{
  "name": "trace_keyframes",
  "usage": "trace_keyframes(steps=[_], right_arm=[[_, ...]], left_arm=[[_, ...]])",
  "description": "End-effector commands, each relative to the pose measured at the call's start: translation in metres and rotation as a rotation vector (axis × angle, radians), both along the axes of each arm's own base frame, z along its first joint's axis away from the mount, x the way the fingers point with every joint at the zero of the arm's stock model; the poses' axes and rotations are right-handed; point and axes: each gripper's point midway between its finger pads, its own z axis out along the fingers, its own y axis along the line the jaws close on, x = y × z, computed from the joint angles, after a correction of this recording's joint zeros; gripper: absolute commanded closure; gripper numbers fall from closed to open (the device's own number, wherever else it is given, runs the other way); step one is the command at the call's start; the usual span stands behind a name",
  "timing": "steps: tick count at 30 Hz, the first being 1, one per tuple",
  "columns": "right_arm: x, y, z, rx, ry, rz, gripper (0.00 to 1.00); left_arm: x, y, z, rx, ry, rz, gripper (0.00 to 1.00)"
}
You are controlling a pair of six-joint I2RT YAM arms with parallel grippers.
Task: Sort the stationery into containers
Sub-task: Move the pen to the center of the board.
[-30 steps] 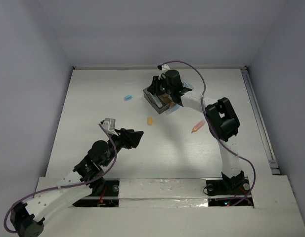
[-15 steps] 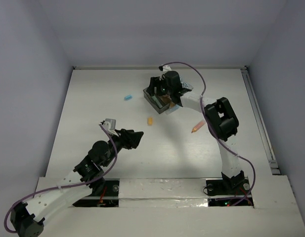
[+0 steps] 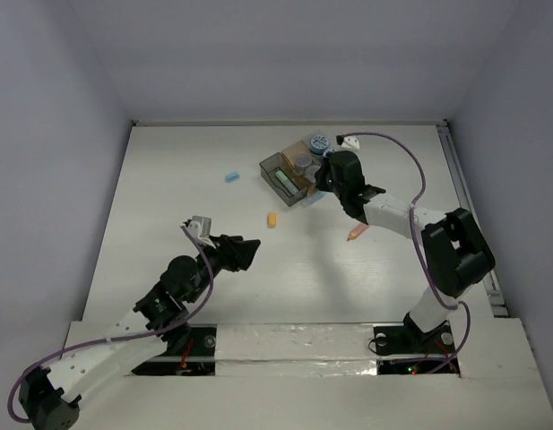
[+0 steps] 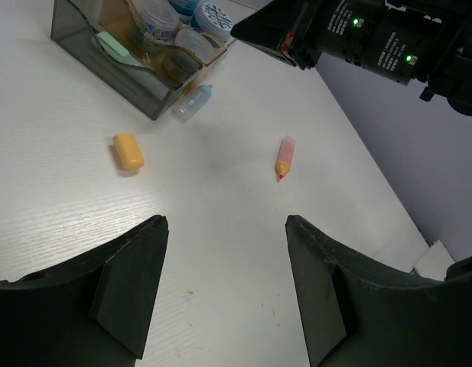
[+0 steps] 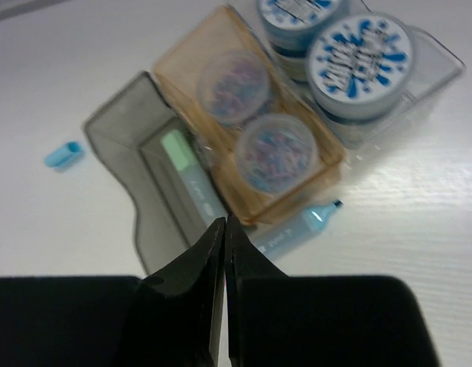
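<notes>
Your right jaws, at the end of the right arm (image 3: 384, 210), are hovering just over the near edge of the cluster of three joined open boxes (image 4: 98, 65). They are pressed fully together and gripping nothing. Your left jaws are hanging well short of the cluster, spread wide and also carrying nothing.

Inside the cluster, the dark grey translucent box (image 5: 117, 149) is holding a pale green stick (image 5: 177, 147). The tan box (image 5: 316, 180) is holding two purplish-grey cylinders (image 5: 280, 151), and the clear box (image 5: 442, 73) two round blue-and-white patterned rolls (image 5: 359, 53).

Four pieces are waiting on the white bench (image 3: 186, 152):
- A light blue pen (image 5: 301, 228) is lying against the cluster's near wall.
- A short yellow-orange block (image 4: 128, 151) is sitting on the near side, a little apart.
- An orange-pink marker (image 4: 284, 157) is lying near and to the right of the cluster.
- A small blue stick (image 3: 231, 176) is resting off to its left.

I am judging all four to be light, stiff, smooth plastic. They should neither crush nor sag, but the round barrels are likely to roll or squirt out of a lopsided pinch. You should be closing across the short axis at mid-length. The pen leaning on the wall is leaving little room on that side, so you may be better off nudging it clear first.
</notes>
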Motion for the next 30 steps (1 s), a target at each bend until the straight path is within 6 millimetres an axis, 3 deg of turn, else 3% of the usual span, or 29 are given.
trace_keyframes(steps=[1,4,7,9,10,13,22,25,30], right_arm=[[-0.005,-0.036,-0.028,-0.039,0.082,-0.175,0.91],[-0.004,-0.048,-0.039,-0.046,0.116,-0.206,0.71],[0.0,-0.055,-0.049,-0.056,0.148,-0.222,0.65],[0.005,-0.051,-0.054,-0.043,0.177,-0.201,0.64],[0.005,-0.048,-0.067,-0.051,0.208,-0.191,0.63],[0.011,-0.038,-0.081,-0.045,0.243,-0.167,0.6],[0.022,-0.024,-0.103,-0.027,0.296,-0.145,0.54],[0.017,-0.024,-0.112,-0.037,0.323,-0.138,0.54],[-0.008,-0.03,-0.134,-0.06,0.388,-0.105,0.61]], left_arm=[[0.002,0.002,0.018,-0.016,-0.06,0.006,0.4],[0.001,0.004,0.017,-0.01,-0.061,0.008,0.41],[0.0,0.008,0.018,-0.01,-0.067,0.018,0.41],[0.0,0.011,0.02,-0.011,-0.074,0.031,0.4],[0.0,0.012,0.02,-0.009,-0.075,0.034,0.4],[-0.001,0.013,0.02,-0.01,-0.08,0.035,0.41],[-0.001,0.011,0.015,-0.008,-0.076,0.026,0.41],[-0.001,0.01,0.014,-0.007,-0.073,0.021,0.41],[-0.002,0.006,0.012,-0.008,-0.067,0.005,0.4]])
